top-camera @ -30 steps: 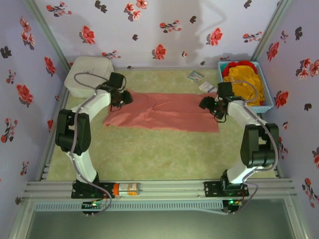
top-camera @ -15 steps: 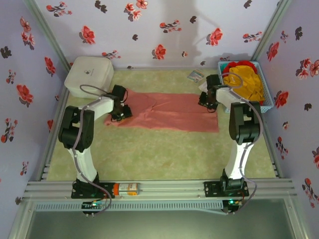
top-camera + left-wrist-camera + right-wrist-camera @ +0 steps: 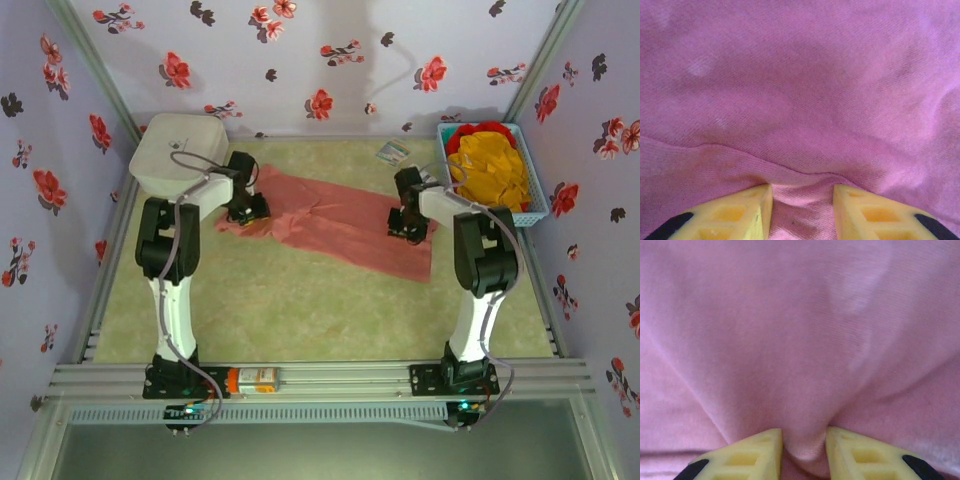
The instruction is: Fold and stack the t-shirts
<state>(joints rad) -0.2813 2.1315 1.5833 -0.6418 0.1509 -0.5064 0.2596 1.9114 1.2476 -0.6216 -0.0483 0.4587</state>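
Green fuzzy surface [image 3: 300,310], floral-paper walls [image 3: 300,60] on three sides. Pink t-shirt [image 3: 335,228] lies mid-to-far on the surface as a long strip, slanting from far left to nearer right, rumpled at both ends.

Left claw [image 3: 247,212] sits on the shirt's left end. In the left wrist view the claw [image 3: 802,192] is closed on the pink t-shirt [image 3: 805,90]: a bunched ridge of cloth sits between the yellow fingers [image 3: 740,210], w/ a hem line running across just ahead of the tips.

Right claw [image 3: 404,225] sits on the shirt's right end, toward its far edge. In the right wrist view that claw [image 3: 804,435] is also clamped on the pink t-shirt [image 3: 790,330]: a fold is drawn into the narrow gap between the tips, creases fanning away from it.

Both arms reach in from the near rail [image 3: 320,380].

White box [image 3: 180,150] stands at far left, just beyond the shirt's left end. Small flat packet [image 3: 392,152] lies near the far wall, apart from the shirt. Blue basket [image 3: 535,205] stands in the far right corner, holding a yellow t-shirt [image 3: 490,170] w/ a red t-shirt [image 3: 482,130] behind it, toward the wall. Basket is near the right arm, not touching the pink shirt.
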